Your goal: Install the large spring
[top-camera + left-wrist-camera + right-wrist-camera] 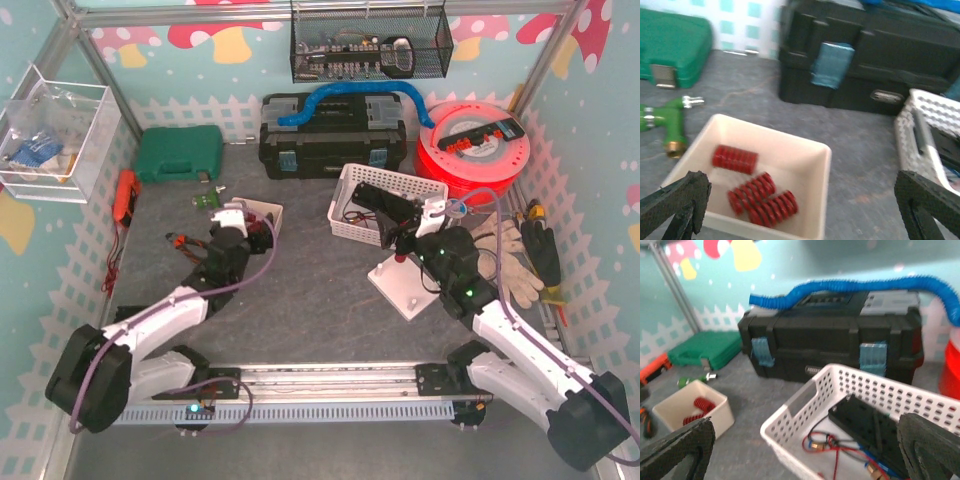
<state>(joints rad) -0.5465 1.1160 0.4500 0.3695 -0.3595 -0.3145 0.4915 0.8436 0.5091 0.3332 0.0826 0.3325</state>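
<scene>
Robot work cell seen from above and from both of my wrists.

Toward the left side of the grey worktop (300,300), my left gripper (800,207) hangs just above a small white tray (770,132). Its jaws are spread wide and hold nothing. In the tray lie several red springs (735,159), one apart near the left wall and the others bunched together at the front. None is gripped. Just left of the tray, on the worktop, lies a green pipe fitting (670,125).

At the far edge in the middle stands a black toolbox (865,55).

Right of centre, my right gripper (805,450) also has its jaws fully apart and empty. From its wrist I see a white perforated basket (865,385) holding a black part and wires.

In the overhead view this gripper hovers over a white mounting plate (410,292) that lies flat on the worktop, just nearer than the basket. A small red piece (398,262) shows on the plate right below my fingers. It may be a spring standing on the plate, but it is too small to say whether it is the large one or fully seated.

My judgement: if that red piece is the large spring, the placing is done and only checking the seat and backing away are left. If not, I have yet to pick one from the tray and carry it across.
</scene>
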